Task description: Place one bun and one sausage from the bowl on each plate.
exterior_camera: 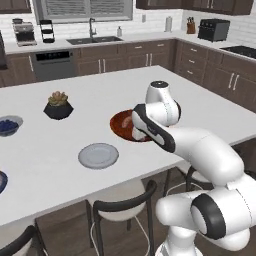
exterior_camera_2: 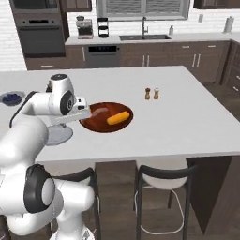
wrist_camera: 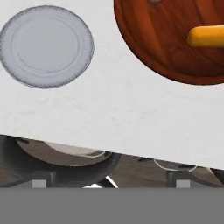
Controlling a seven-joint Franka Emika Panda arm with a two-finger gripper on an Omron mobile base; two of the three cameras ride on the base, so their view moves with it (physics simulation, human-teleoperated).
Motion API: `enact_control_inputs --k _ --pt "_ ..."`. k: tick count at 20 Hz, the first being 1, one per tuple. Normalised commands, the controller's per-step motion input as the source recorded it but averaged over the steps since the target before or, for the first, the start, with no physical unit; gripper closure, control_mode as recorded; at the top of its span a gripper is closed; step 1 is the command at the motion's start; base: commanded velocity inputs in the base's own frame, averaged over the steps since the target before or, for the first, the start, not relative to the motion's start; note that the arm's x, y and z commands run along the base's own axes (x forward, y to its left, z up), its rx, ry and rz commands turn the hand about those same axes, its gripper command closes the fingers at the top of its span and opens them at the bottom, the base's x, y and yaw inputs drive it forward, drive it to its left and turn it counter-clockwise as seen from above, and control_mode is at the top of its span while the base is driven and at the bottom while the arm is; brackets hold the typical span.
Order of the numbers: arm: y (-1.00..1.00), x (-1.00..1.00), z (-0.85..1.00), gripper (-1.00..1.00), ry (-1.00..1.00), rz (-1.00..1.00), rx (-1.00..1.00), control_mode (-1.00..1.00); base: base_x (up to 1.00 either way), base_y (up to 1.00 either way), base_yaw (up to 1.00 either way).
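Note:
The reddish-brown wooden bowl (exterior_camera_2: 93, 125) sits near the island's front edge, and in the left base view the bowl (exterior_camera: 119, 124) is partly hidden by my arm. Inside it lie a yellow-orange bun (exterior_camera_2: 118, 117) and a pinkish-brown sausage (exterior_camera_2: 99, 111). In the hand view the bun (wrist_camera: 206, 36) shows at the right and the bowl (wrist_camera: 166, 48) at the upper right. The light grey plate (exterior_camera: 98, 155) lies left of the bowl, and the plate (wrist_camera: 46, 46) has nothing on it. A dark blue plate (exterior_camera: 1, 181) peeks in at the left edge. My gripper (wrist_camera: 111, 183) hangs open above the counter's front edge, holding nothing.
A small grey bowl of blueberries (exterior_camera: 9, 125) and a black plant pot (exterior_camera: 58, 106) stand at the left of the island. Salt and pepper shakers (exterior_camera_2: 152, 93) stand behind the bowl to the right. Stools (exterior_camera_2: 161, 180) are tucked under the front edge.

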Motion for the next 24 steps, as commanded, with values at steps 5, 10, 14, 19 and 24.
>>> enact_control_inputs --k 5,10,14,19,24 --pt "0.00 0.00 0.00 -1.00 0.00 0.00 0.00 1.00 -0.07 -0.67 0.00" --pt "0.00 0.00 0.00 -1.00 0.00 0.00 0.00 1.00 0.90 -0.57 0.00" --pt "0.00 0.00 0.00 -1.00 0.00 0.00 0.00 1.00 0.57 0.32 0.00" --pt "0.03 0.40 0.00 -1.00 0.00 -0.08 0.02 -1.00 0.37 0.31 0.04" --pt "0.31 0.96 -0.02 -1.00 0.00 -0.62 0.15 -1.00 0.00 0.00 0.00"
